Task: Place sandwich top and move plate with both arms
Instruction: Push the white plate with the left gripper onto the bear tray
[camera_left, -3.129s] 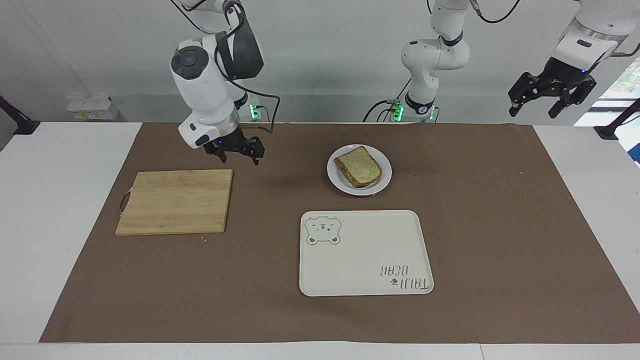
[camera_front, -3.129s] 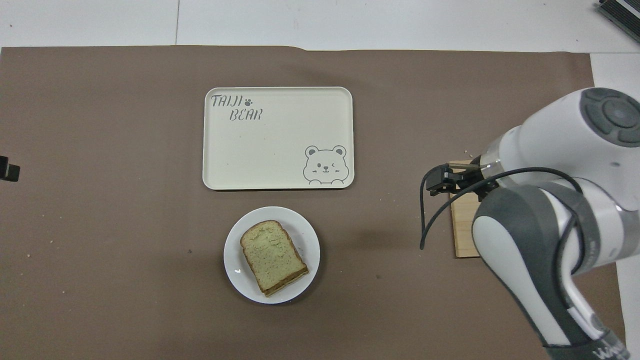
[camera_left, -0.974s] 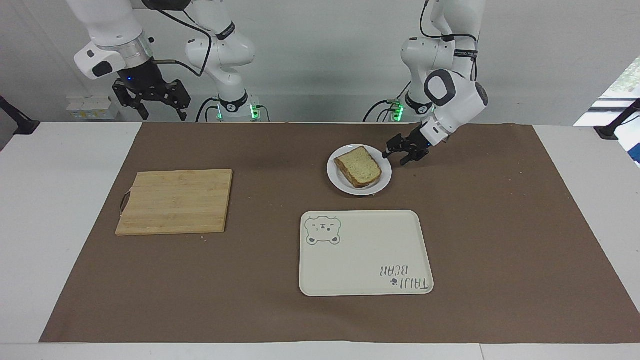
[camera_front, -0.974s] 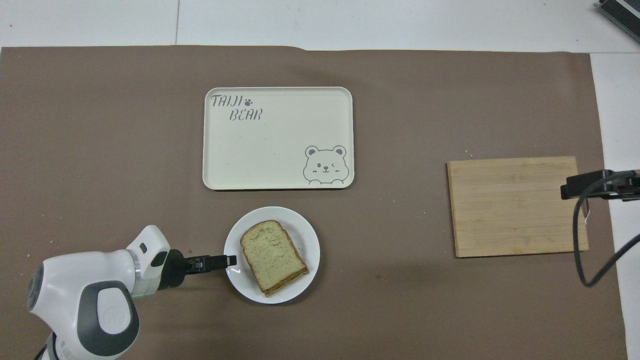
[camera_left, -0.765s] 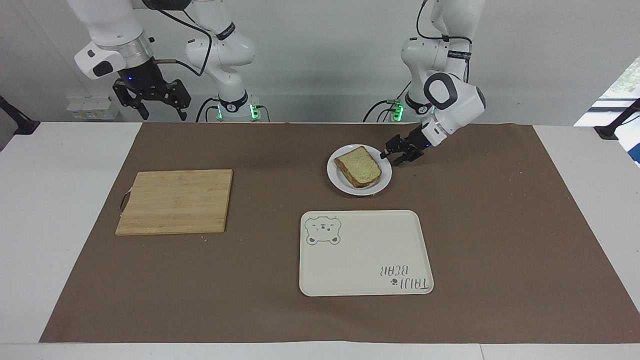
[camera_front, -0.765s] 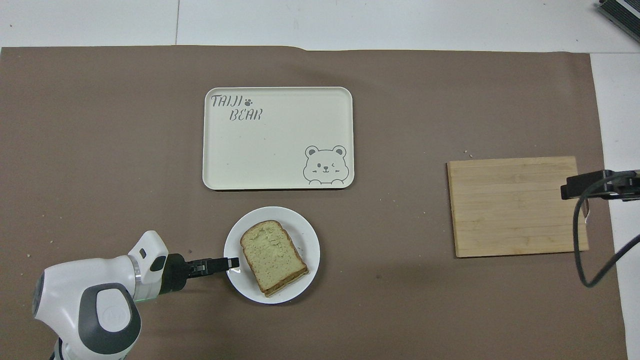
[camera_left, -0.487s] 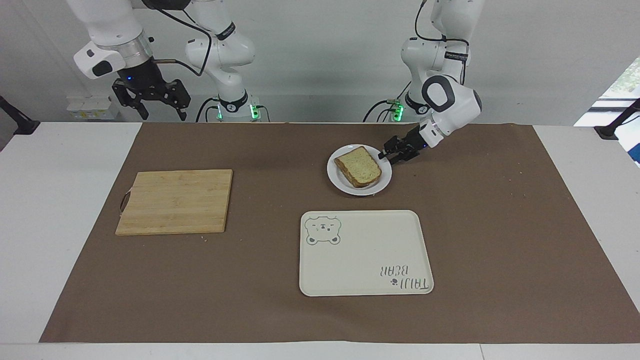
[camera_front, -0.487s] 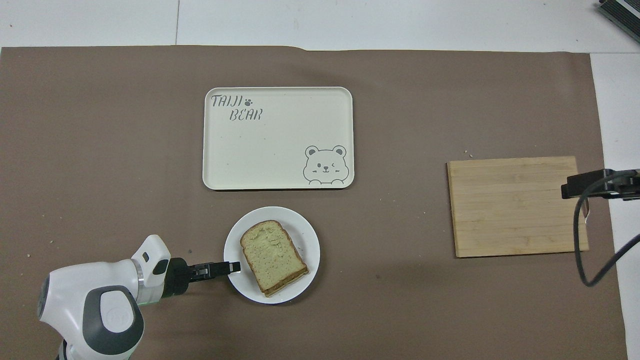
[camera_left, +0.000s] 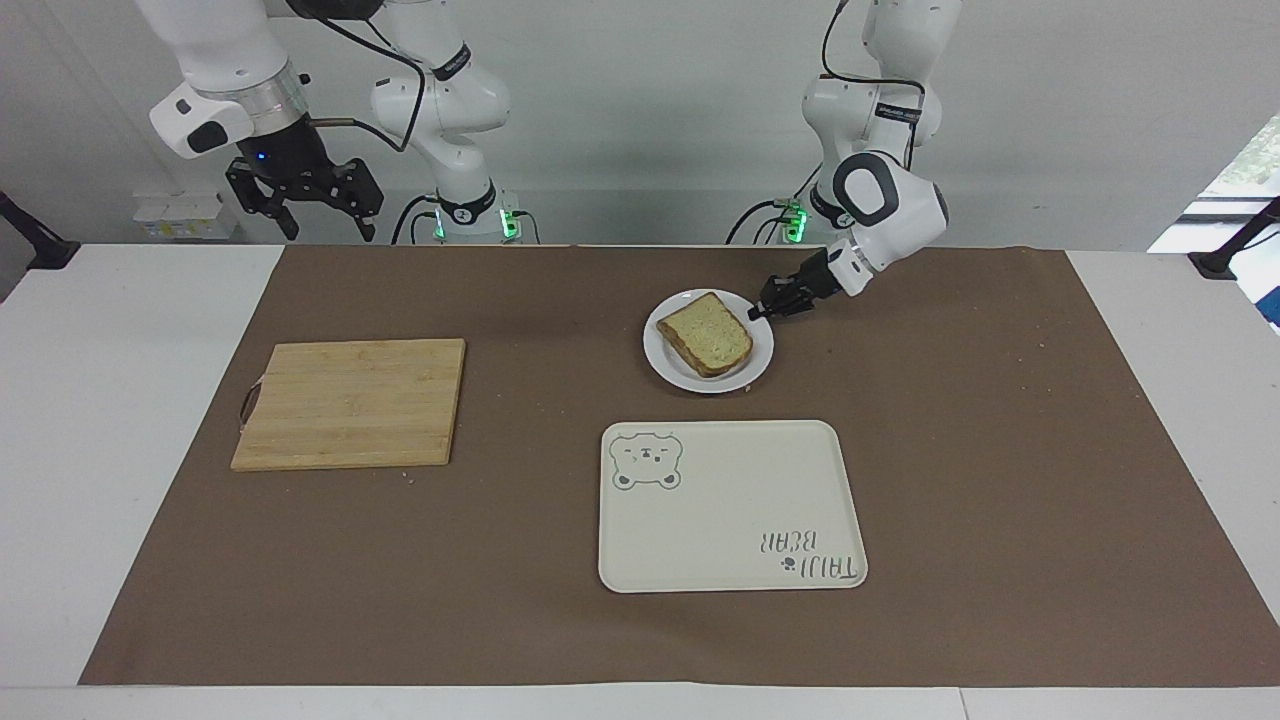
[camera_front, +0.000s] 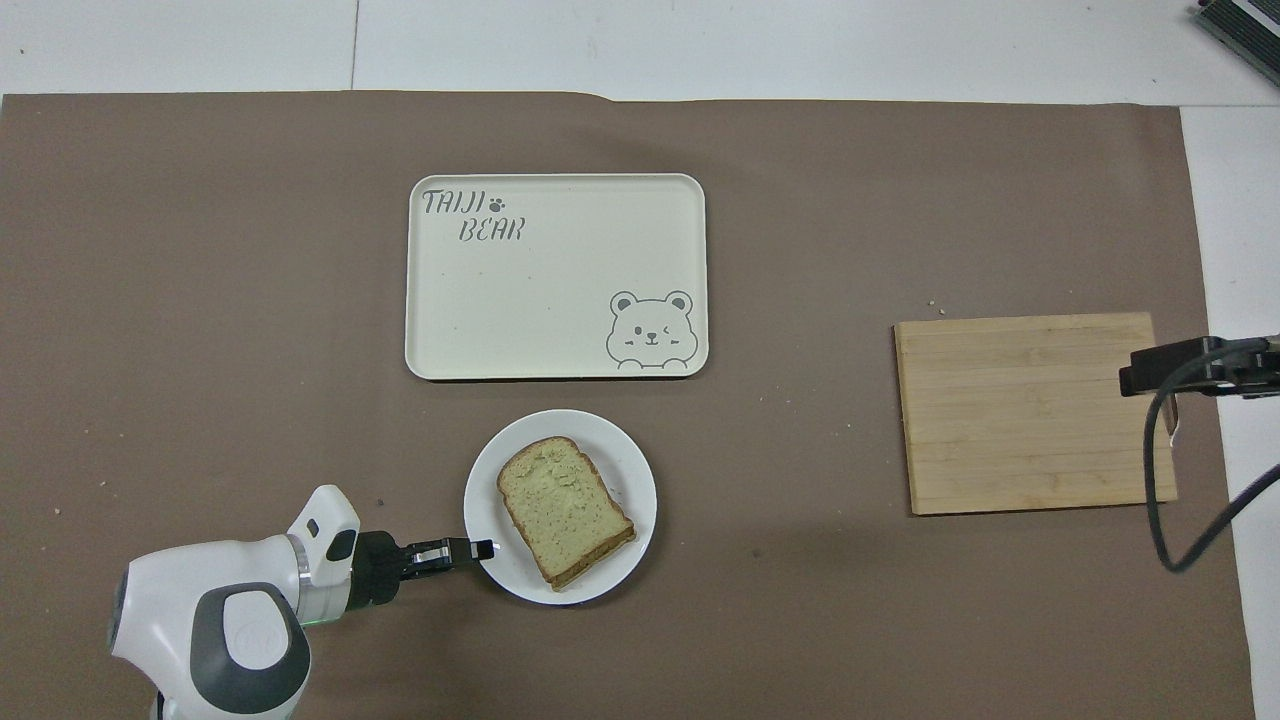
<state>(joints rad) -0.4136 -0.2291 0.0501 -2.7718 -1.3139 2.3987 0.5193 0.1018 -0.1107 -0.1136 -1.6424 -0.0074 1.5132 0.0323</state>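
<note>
The sandwich top (camera_left: 708, 333) (camera_front: 565, 510), a speckled slice with a brown crust, lies on a stacked slice on the small white plate (camera_left: 760, 355) (camera_front: 625, 470). My left gripper (camera_left: 757, 312) (camera_front: 485, 548) is low at the plate's rim on the side toward the left arm's end and is shut on that rim. My right gripper (camera_left: 328, 232) (camera_front: 1150, 368) hangs open and empty, high over the cutting board's edge at the right arm's end, where that arm waits.
A cream tray with a bear drawing (camera_left: 730, 505) (camera_front: 555, 275) lies just farther from the robots than the plate. A wooden cutting board (camera_left: 350, 403) (camera_front: 1035, 412) lies toward the right arm's end. Brown paper covers the table.
The left gripper closed on the plate's rim, and the plate with the sandwich shifted slightly toward the right arm's end. The right arm has stayed still over the last second.
</note>
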